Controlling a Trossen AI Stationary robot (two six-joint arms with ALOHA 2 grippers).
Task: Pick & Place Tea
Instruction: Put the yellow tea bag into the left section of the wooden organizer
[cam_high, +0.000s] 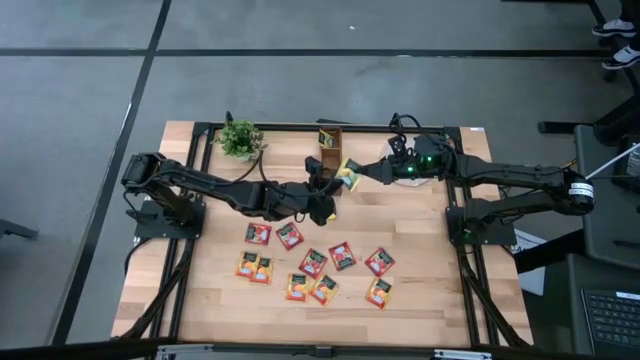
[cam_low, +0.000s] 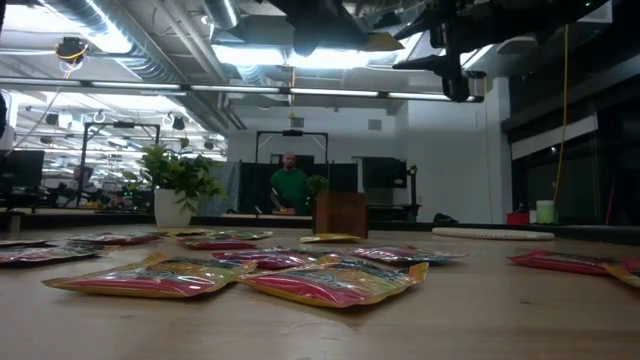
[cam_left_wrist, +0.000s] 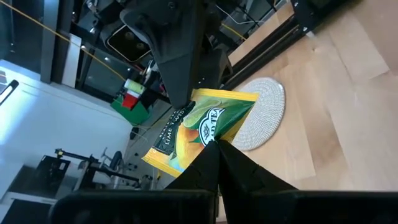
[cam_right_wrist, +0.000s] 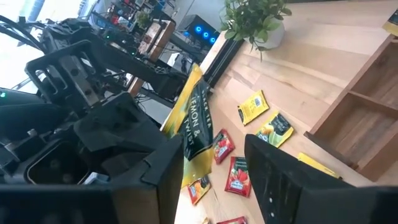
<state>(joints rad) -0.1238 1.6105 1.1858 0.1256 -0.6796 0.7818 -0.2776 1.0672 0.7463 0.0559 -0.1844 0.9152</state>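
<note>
Handoff moment above the back middle of the bench (cam_high: 420, 290): a yellow-green tea sachet (cam_high: 349, 175) hangs in the air between the 2 hands, just in front of the small wooden box (cam_high: 329, 140). The left hand (cam_high: 327, 196) is closed on one corner of it, clear in the left wrist view where its fingers (cam_left_wrist: 214, 163) pinch the packet (cam_left_wrist: 202, 127). The right hand (cam_high: 372, 172) has its jaws spread, straddling the packet's other edge (cam_right_wrist: 196, 124); whether a pad touches it I cannot tell. Handling guess: very light, thin, flat foil or paper envelope, slightly floppy, probably a bit slick; it bends rather than breaks, so a firm pinch is safe. Best hold is an edge or corner, well inside the seam so it does not slip out or swing. Looks: square, yellow fading to green, dark centre label with pale lettering, citrus picture. Most of the remaining sachets (cam_high: 316, 262) lie flat on the front half of the bench, mostly red and orange, some touching in pairs, about 10 visible. Potted plant (cam_high: 240, 139) sits back left, woven mat (cam_left_wrist: 264, 112) back right.
</note>
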